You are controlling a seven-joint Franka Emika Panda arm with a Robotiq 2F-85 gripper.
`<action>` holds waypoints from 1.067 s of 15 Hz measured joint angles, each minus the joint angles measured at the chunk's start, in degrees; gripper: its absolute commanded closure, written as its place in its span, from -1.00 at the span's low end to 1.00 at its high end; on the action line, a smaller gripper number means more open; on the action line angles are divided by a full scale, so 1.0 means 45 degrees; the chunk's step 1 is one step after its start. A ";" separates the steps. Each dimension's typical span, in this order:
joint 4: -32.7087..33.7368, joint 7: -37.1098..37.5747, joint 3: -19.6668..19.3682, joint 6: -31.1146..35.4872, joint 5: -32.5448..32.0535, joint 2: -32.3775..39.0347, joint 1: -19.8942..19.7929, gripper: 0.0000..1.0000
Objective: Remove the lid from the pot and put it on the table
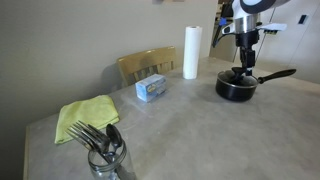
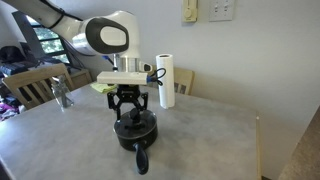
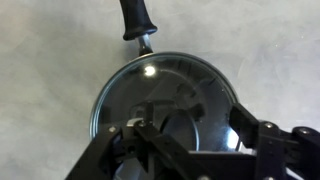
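Observation:
The small black pot (image 1: 236, 88) stands on the grey table (image 1: 190, 135) at the far right, its long handle (image 1: 277, 74) pointing right. The glass lid (image 3: 150, 85) with a metal rim sits on the pot, and its black knob (image 3: 194, 106) shows in the wrist view. My gripper (image 1: 243, 68) hangs straight above the lid, low over it. In the wrist view the gripper (image 3: 193, 125) is open, with its fingers spread on either side of the knob. The pot (image 2: 134, 132) and gripper (image 2: 131, 112) also show in an exterior view.
A white paper towel roll (image 1: 191, 52) stands behind the pot. A blue and white box (image 1: 151, 88), a green cloth (image 1: 85, 115) and a glass jar of forks (image 1: 105, 155) are spread across the table. A wooden chair (image 1: 145, 63) stands behind the table.

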 measured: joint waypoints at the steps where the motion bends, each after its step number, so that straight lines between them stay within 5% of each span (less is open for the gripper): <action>1: -0.0008 0.0001 0.0013 0.0000 0.0047 0.0000 0.0000 0.18; 2: -0.0005 0.0003 0.0024 0.0011 0.0076 -0.0001 0.0000 0.11; 3: -0.0005 0.0004 0.0041 0.0012 0.0120 -0.0001 0.0001 0.45; 6: 0.0000 0.0006 0.0146 0.0029 0.0185 -0.0003 0.0002 0.80; 16: 0.0002 0.0555 0.0305 0.0701 0.0184 -0.0170 0.0113 0.80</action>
